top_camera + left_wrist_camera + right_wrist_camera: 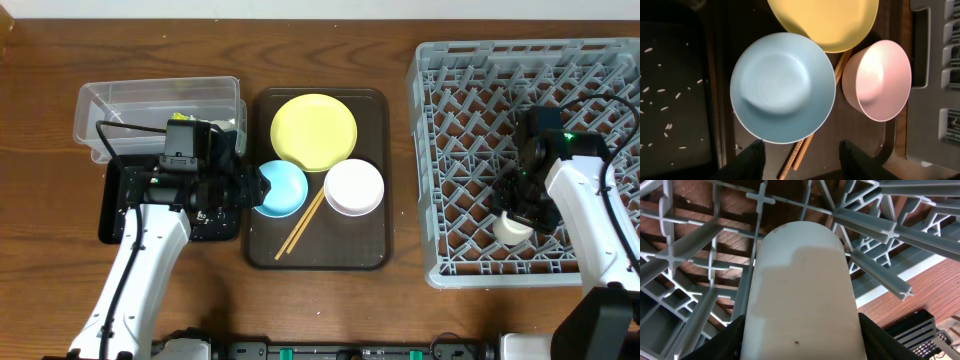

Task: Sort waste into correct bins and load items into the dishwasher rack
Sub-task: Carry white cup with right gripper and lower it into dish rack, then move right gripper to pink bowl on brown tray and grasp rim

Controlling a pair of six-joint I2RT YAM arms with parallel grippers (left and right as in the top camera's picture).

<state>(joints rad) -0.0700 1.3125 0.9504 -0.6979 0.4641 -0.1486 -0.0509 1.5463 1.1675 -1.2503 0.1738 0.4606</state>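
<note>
R gripper (517,214) clamped on cup (800,290), lower right of overhead, down among rack (450,60) pegs; step in hand looks like loading cup; next: let go, lift straight w/o snagging pegs. L gripper (802,161) jaws apart, empty, over blue bowl (782,87) on brown tray (350,242), mid-frame; prob. rim grab next.

blue bowl (782,87), yellow plate (825,22), chopsticks (800,152), rice grains (661,90)
</note>
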